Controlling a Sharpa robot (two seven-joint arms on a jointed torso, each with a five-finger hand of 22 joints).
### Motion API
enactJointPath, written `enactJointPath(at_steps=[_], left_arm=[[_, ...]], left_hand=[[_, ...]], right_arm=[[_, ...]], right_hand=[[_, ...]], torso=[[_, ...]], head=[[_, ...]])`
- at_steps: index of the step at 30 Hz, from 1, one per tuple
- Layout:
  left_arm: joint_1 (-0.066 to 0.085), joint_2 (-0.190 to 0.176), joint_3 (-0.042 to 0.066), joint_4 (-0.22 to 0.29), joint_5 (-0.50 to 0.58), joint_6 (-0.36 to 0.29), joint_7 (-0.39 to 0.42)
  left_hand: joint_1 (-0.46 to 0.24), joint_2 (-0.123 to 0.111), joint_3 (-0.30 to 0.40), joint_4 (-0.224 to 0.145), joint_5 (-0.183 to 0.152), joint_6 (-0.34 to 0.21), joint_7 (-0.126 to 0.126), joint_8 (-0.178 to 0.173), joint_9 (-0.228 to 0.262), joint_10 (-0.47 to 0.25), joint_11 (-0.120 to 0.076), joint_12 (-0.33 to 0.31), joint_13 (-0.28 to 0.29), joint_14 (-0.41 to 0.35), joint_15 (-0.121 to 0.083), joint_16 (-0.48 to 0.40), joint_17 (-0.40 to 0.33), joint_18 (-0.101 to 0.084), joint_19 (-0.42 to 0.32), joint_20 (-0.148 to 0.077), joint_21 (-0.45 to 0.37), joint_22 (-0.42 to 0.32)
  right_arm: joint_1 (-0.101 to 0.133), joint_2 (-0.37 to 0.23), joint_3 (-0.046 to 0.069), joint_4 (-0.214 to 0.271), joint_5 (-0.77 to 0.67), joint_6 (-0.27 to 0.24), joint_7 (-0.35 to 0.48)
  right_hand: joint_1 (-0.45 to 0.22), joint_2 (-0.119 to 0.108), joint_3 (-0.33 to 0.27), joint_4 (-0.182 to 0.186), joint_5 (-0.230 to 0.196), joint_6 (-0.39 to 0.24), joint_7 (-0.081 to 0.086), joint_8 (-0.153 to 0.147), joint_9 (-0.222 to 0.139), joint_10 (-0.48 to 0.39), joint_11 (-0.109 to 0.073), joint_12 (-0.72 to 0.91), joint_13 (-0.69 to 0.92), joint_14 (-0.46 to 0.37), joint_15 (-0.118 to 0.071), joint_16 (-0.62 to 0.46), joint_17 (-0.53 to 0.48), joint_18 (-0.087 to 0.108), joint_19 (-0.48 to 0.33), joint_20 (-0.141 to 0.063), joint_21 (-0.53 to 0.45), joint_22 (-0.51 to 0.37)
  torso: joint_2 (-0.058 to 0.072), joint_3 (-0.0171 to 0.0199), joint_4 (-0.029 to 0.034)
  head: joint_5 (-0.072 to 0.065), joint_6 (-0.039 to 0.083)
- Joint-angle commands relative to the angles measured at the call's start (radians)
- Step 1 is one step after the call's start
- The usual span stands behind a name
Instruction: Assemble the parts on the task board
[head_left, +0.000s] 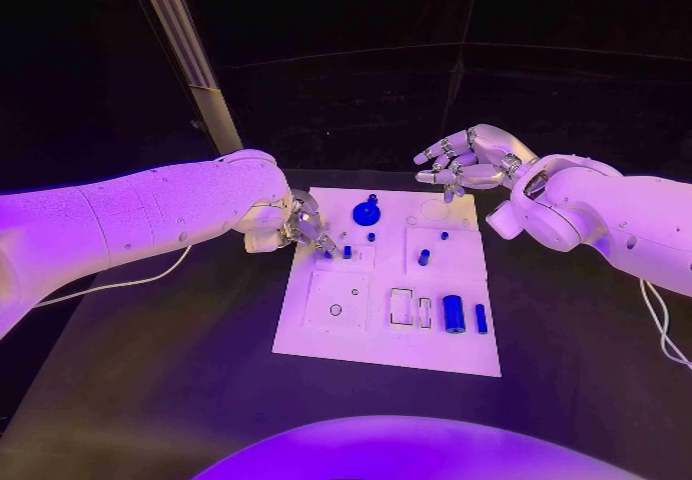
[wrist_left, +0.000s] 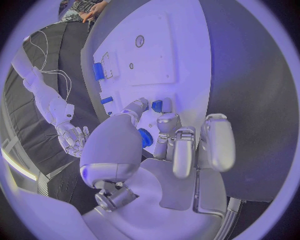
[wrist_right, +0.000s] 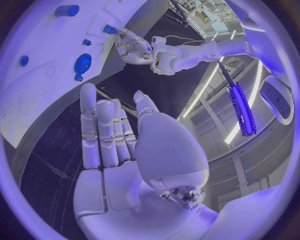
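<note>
The white task board (head_left: 335, 340) lies in the middle of the table. My left hand (head_left: 296, 228) is low over its far left corner, and its thumb and a finger pinch a small blue part (wrist_left: 157, 105) just above the board (wrist_left: 162, 50). A round blue knob (head_left: 366, 212) stands at the far edge, close to that hand. A large blue cylinder (head_left: 453, 313) and a thin blue pin (head_left: 480, 318) lie near the right edge, with a short blue cylinder (head_left: 424, 257) further back. My right hand (head_left: 469, 160) hovers above the far right corner, fingers straight and holding nothing.
Empty cut-outs (head_left: 401, 306) and a round hole (head_left: 336, 310) mark the board's near half. A white cable (head_left: 130, 283) trails over the table to the left of the board. The black table (head_left: 144, 380) surrounds the board on every side.
</note>
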Motion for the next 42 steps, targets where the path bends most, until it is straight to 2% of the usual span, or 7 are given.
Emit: enactJointPath(at_steps=[1,7,13,19,25,34,42], left_arm=[[0.001,-0.004,-0.001,0.005,-0.009,-0.029,-0.001],[0.001,-0.023,0.000,0.031,-0.016,-0.072,0.012],[0.001,-0.055,-0.001,0.083,-0.059,-0.158,0.043],[-0.001,-0.099,-0.001,0.149,-0.074,-0.266,0.065],[-0.005,-0.128,-0.002,0.196,-0.081,-0.363,0.078],[-0.013,-0.147,-0.002,0.238,-0.119,-0.397,0.053],[-0.030,-0.148,-0.003,0.259,-0.193,-0.420,0.010]], left_hand=[[0.012,0.004,-0.017,0.008,-0.014,0.007,-0.001,-0.004,-0.003,-0.003,0.000,0.000,0.000,0.104,0.006,0.003,0.263,0.002,0.006,0.007,-0.005,0.060],[0.027,0.011,-0.043,0.020,-0.027,0.009,-0.002,-0.005,-0.005,-0.007,0.000,-0.004,-0.007,0.104,0.006,0.003,0.263,0.003,0.006,0.006,-0.007,0.059],[0.034,0.024,-0.104,0.065,-0.097,0.001,-0.002,0.002,-0.003,-0.027,0.001,-0.028,-0.047,0.104,0.006,0.003,0.263,0.006,0.000,0.006,-0.025,0.048],[0.050,0.040,-0.190,0.164,-0.171,-0.017,-0.001,0.036,0.009,-0.043,0.000,-0.039,-0.076,0.104,0.006,0.003,0.263,0.009,-0.002,0.006,-0.040,0.039],[0.068,0.056,-0.206,0.185,-0.158,-0.025,-0.003,0.058,0.018,-0.051,0.000,-0.043,-0.090,0.104,0.005,0.003,0.263,0.011,-0.003,0.005,-0.047,0.035],[0.114,0.072,-0.205,0.182,-0.110,-0.044,-0.006,0.102,0.035,-0.061,-0.003,-0.047,-0.105,0.104,0.002,0.003,0.263,0.012,-0.004,0.003,-0.055,0.031],[0.146,0.046,-0.119,0.185,-0.104,-0.058,-0.010,0.148,0.052,-0.061,-0.006,-0.043,-0.110,0.104,-0.001,0.003,0.263,0.011,-0.001,0.000,-0.056,0.033]], right_arm=[[0.001,0.001,0.001,0.000,0.000,0.007,0.007],[0.001,0.000,0.001,0.000,0.000,0.006,0.007],[0.000,-0.001,0.001,-0.001,0.000,0.006,0.007],[-0.003,-0.003,0.001,-0.003,0.000,0.006,0.007],[-0.006,-0.004,0.000,-0.004,0.000,0.006,0.008],[-0.008,-0.004,0.000,-0.005,0.000,0.006,0.008],[-0.011,-0.004,0.000,-0.007,0.000,0.006,0.008]], right_hand=[[-0.003,0.002,0.000,0.008,0.006,-0.009,-0.001,0.003,0.000,-0.008,-0.002,0.007,-0.001,-0.007,0.000,0.007,-0.001,0.005,-0.008,-0.002,-0.004,0.002],[-0.003,0.002,0.000,0.009,0.006,-0.010,-0.001,0.004,0.000,-0.009,-0.001,0.008,-0.002,-0.008,0.001,0.007,-0.002,0.005,-0.009,-0.001,-0.004,0.002],[-0.004,0.002,0.000,0.009,0.006,-0.011,-0.001,0.004,0.000,-0.009,-0.001,0.008,-0.002,-0.008,0.001,0.007,-0.002,0.005,-0.009,-0.001,-0.004,0.002],[-0.004,0.002,0.000,0.009,0.006,-0.011,-0.001,0.004,0.000,-0.009,-0.001,0.008,-0.002,-0.008,0.001,0.007,-0.002,0.005,-0.009,-0.001,-0.004,0.002],[-0.004,0.002,0.000,0.009,0.006,-0.011,-0.001,0.004,0.000,-0.009,-0.001,0.008,-0.002,-0.008,0.001,0.007,-0.002,0.005,-0.009,-0.001,-0.004,0.002],[-0.004,0.002,0.000,0.009,0.006,-0.011,-0.001,0.004,0.000,-0.009,-0.001,0.008,-0.002,-0.008,0.001,0.007,-0.002,0.005,-0.009,-0.001,-0.004,0.002],[-0.004,0.002,0.000,0.009,0.006,-0.011,-0.001,0.004,0.000,-0.009,-0.001,0.008,-0.002,-0.008,0.001,0.007,-0.002,0.005,-0.009,-0.001,-0.004,0.002]], torso=[[0.000,0.0006,0.0000],[0.000,0.0004,0.0001],[-0.001,0.0013,0.0002],[-0.002,0.0003,0.0024],[-0.001,0.0007,0.0010],[-0.001,0.0011,0.0005],[0.000,0.0004,0.0005]], head=[[0.000,0.000],[-0.001,0.000],[-0.002,0.001],[-0.004,0.000],[0.001,0.003],[0.002,0.006],[0.004,0.006]])
